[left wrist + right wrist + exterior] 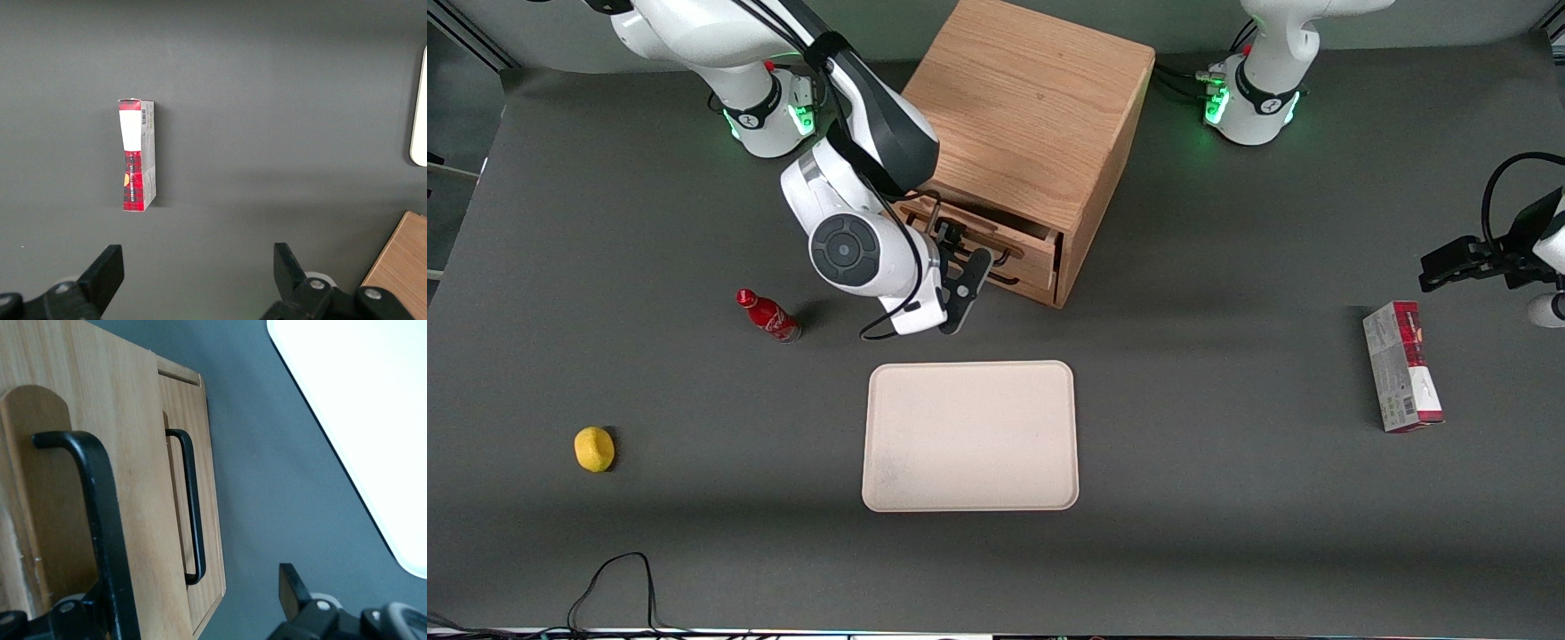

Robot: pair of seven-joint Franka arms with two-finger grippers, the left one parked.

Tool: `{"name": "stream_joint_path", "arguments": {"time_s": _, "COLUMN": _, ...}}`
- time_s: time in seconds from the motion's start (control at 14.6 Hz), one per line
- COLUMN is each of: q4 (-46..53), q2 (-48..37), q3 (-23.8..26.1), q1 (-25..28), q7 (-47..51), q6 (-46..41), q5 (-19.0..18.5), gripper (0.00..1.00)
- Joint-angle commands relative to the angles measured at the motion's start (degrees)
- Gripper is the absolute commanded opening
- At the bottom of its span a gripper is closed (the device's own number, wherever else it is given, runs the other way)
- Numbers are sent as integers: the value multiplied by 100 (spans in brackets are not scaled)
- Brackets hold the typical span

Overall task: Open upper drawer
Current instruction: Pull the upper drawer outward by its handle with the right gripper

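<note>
The oak cabinet stands at the back middle of the table. Its upper drawer is pulled partway out of the cabinet front. In the right wrist view the drawer's face and its black bar handle are very close. The lower drawer sits flush, with its own handle. My gripper is in front of the drawers at the upper handle. It is open: one finger hangs over bare table, and the bar hides the other.
A cream tray lies nearer the front camera than the cabinet, close to my gripper. A red cola bottle lies beside my wrist. A yellow lemon sits toward the working arm's end, and a red-and-grey box toward the parked arm's.
</note>
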Motion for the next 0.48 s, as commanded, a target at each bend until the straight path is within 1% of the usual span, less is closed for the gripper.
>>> {"name": "stream_joint_path", "arguments": {"time_s": 0.0, "q4": 18, "q2": -17, "q3": -8, "q1": -57, "q7": -163, "q6": 116, "q5": -66, "gripper": 100}}
{"name": "stream_joint_path", "arguments": {"time_s": 0.41, "q4": 185, "q2": 35, "q3": -8, "q1": -277, "q7": -295, "q6": 222, "q5": -84, "gripper": 100}}
